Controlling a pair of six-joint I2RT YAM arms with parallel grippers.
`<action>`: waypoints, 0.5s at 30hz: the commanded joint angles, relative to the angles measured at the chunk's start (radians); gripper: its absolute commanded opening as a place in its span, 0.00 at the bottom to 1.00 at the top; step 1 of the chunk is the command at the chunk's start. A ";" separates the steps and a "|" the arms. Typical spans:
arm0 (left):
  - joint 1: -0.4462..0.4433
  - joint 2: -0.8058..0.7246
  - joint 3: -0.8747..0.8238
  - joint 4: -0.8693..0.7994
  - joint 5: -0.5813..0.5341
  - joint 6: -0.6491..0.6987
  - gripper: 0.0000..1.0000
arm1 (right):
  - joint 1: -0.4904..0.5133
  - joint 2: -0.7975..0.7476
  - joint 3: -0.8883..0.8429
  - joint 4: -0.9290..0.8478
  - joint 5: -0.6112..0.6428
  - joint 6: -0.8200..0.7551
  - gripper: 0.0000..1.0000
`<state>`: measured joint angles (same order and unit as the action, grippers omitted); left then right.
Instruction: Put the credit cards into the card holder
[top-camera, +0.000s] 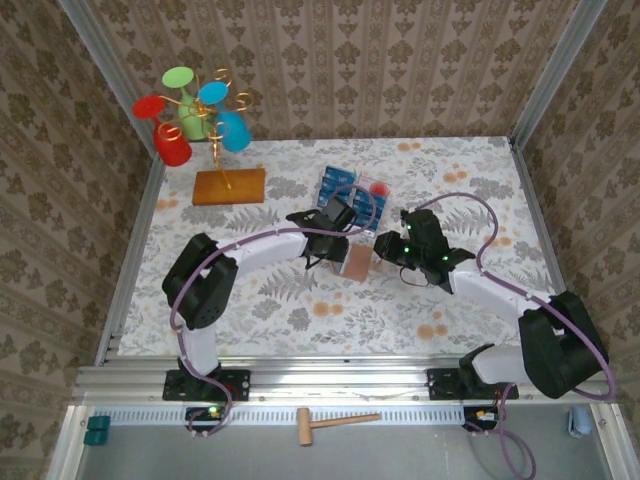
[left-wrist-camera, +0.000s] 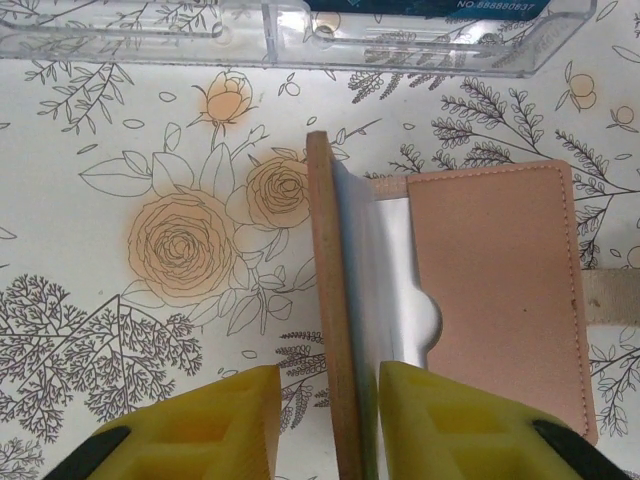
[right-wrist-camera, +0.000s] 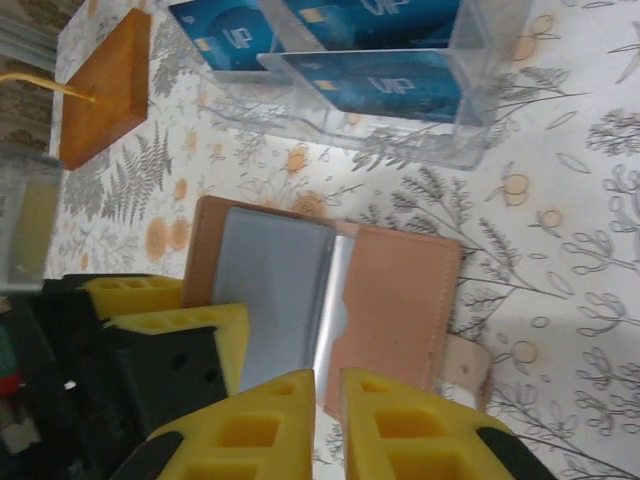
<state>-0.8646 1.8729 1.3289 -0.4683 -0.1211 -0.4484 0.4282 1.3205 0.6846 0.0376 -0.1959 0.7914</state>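
Now my left gripper pinches the card holder's raised cover mid-bench; my right gripper hovers nearly closed, empty. Next: move my right gripper to the card holder.

Even, bright overhead light; short soft shadows sit under the arms near the card holder. Its grey lining glares palely. Both wrist views blur at the yellow fingertips.

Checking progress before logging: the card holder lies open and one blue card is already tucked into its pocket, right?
Not quite. The card holder is open, but its pocket holds no card; the credit cards are in the clear tray, as the right wrist view shows.
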 joint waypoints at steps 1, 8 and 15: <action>-0.008 -0.001 -0.014 -0.011 -0.019 0.004 0.32 | 0.029 0.052 0.034 0.004 -0.022 0.016 0.10; -0.008 -0.006 -0.014 -0.013 -0.025 0.004 0.33 | 0.093 0.257 0.070 0.060 0.003 0.028 0.05; -0.007 -0.024 -0.012 -0.014 -0.028 0.009 0.39 | 0.098 0.410 0.045 0.143 0.012 0.062 0.03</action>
<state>-0.8646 1.8729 1.3270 -0.4679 -0.1318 -0.4480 0.5247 1.6917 0.7330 0.1455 -0.2028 0.8265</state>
